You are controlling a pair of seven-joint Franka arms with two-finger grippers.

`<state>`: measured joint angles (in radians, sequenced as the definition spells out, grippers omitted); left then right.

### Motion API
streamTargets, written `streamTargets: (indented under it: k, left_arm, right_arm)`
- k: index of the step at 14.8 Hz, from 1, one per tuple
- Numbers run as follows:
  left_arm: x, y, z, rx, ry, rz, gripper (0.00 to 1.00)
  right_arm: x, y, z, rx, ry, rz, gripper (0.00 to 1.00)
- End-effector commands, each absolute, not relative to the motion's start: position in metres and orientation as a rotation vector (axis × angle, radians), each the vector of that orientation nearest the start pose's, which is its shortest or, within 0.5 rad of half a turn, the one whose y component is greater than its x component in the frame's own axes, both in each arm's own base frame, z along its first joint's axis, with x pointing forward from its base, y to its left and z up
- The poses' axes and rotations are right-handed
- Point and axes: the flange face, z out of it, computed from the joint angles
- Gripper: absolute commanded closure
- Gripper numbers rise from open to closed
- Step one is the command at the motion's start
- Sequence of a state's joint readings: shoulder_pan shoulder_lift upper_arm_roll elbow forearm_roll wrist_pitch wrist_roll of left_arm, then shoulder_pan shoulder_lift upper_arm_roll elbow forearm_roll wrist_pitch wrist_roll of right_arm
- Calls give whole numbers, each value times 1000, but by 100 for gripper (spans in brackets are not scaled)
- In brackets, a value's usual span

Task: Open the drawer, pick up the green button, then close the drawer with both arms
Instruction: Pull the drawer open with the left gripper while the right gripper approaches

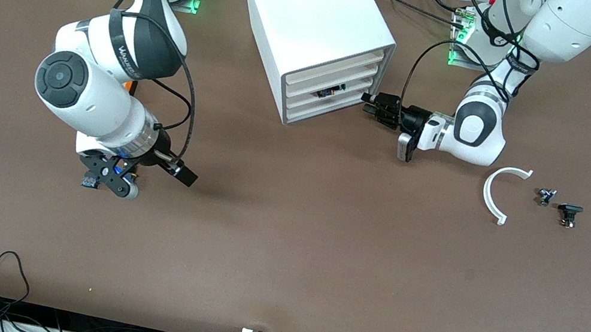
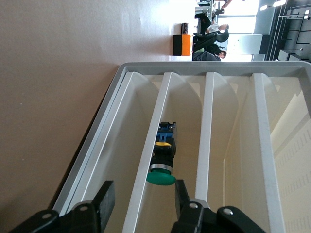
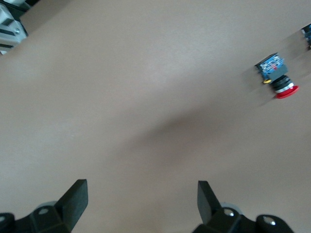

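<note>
The white cabinet [image 1: 310,10] stands at the robots' side of the table with four cream drawer fronts, all looking pushed in. The green-capped button [image 1: 328,92] shows in the gap above the second drawer from the bottom [image 1: 307,101]. In the left wrist view the button [image 2: 163,158] lies in that drawer [image 2: 155,111], cap toward me. My left gripper [image 1: 370,106] is at the cabinet front, open [image 2: 143,199], its jaws on either side of that drawer's front edge. My right gripper [image 1: 111,179] hangs open and empty [image 3: 141,199] over bare table toward the right arm's end.
A red-capped button [image 3: 277,77] lies on the table near my right gripper. A white curved piece [image 1: 501,190] and two small dark parts [image 1: 545,196] [image 1: 568,213] lie toward the left arm's end. Cables run along the table's near edge.
</note>
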<state>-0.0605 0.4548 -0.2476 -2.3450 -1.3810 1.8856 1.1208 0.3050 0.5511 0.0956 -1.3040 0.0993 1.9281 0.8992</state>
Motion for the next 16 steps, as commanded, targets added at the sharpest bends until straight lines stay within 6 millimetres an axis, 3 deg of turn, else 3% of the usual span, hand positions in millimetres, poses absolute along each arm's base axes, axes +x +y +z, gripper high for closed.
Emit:
streamTargets:
  k: [1, 5, 10, 14, 15, 16]
  left_arm:
    - [391, -220, 138, 1797, -242, -258, 43]
    - [374, -230, 132, 1775, -255, -280, 46]
    - [355, -241, 109, 1734, -265, -283, 60]
    - [350, -251, 108, 1713, -240, -281, 67]
    - [348, -252, 105, 1711, -235, -286, 75]
    - [347, -253, 105, 1709, -236, -290, 93]
  right_arm:
    - [677, 294, 438, -2823, 848, 22, 0]
    - [681, 313, 440, -2778, 922, 8, 0]
    - [682, 338, 440, -2722, 1008, -2, 0]
    - [679, 350, 441, -2681, 1056, -18, 0]
    - [679, 352, 439, -2670, 1072, -20, 0]
    - [675, 363, 443, -2663, 1065, -25, 0]
